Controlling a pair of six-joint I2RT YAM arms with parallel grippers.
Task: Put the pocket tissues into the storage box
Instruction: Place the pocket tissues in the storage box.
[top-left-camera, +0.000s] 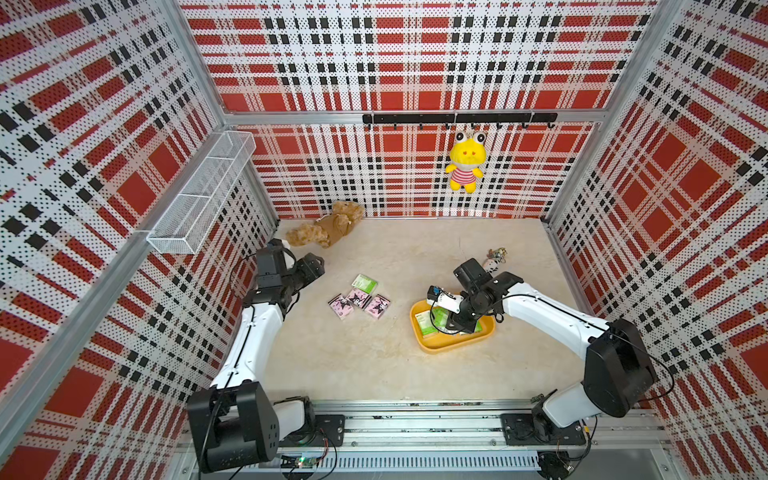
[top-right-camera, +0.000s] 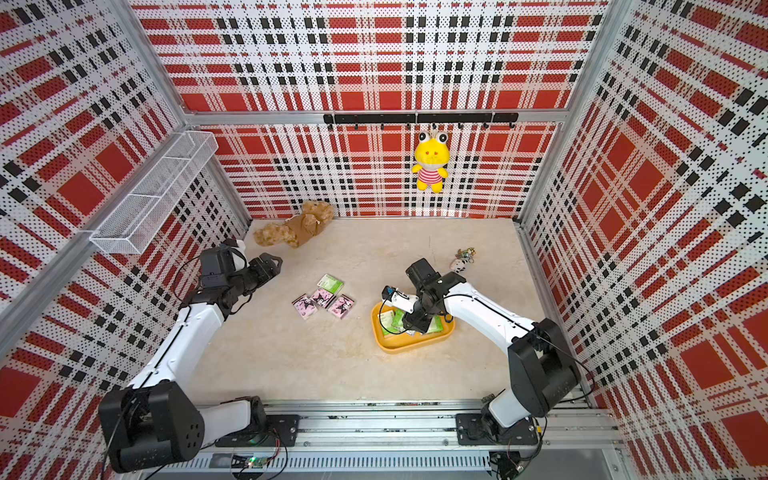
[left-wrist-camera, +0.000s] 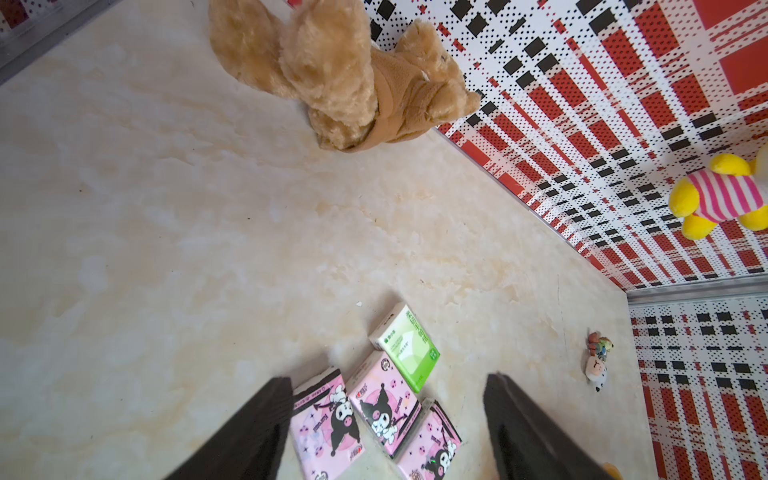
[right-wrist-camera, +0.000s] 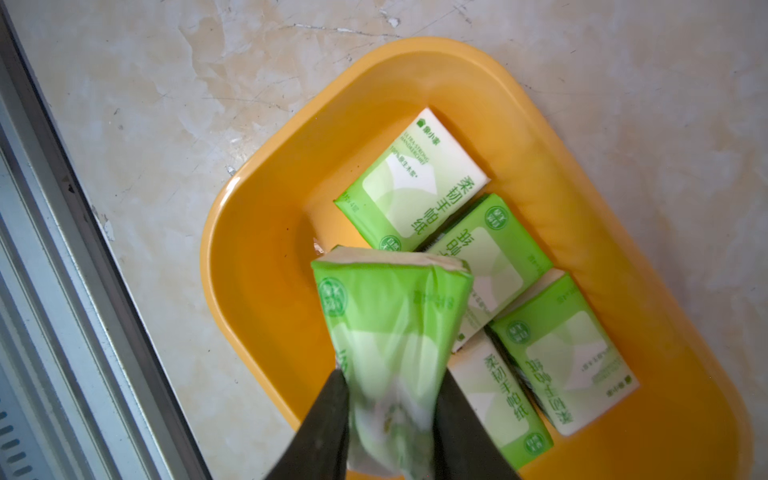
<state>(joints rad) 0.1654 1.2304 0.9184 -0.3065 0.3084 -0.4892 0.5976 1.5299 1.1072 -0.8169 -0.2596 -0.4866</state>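
One green pack (right-wrist-camera: 390, 307), its gripped end blurred, in the right hand (right-wrist-camera: 390, 395)

Ahead of the right gripper (right-wrist-camera: 392, 374), the farthest green pack (right-wrist-camera: 411, 178) in the storage box (right-wrist-camera: 257, 257) carries "柔韧手帕纸" in large green characters. Near its white end are small lines reading "ULTRA-STRONG HANDKERCHIEF" and "100%原生木浆". The nearer green pack (right-wrist-camera: 498, 399), just beside that gripper, repeats "柔韧手帕纸". The held pack (right-wrist-camera: 390, 299) shows a blurred round seal and blurred green lettering. Ahead of the left gripper (left-wrist-camera: 388, 378), the pink packs (left-wrist-camera: 324, 419) bear small lettering that appears to read "Kuromi".
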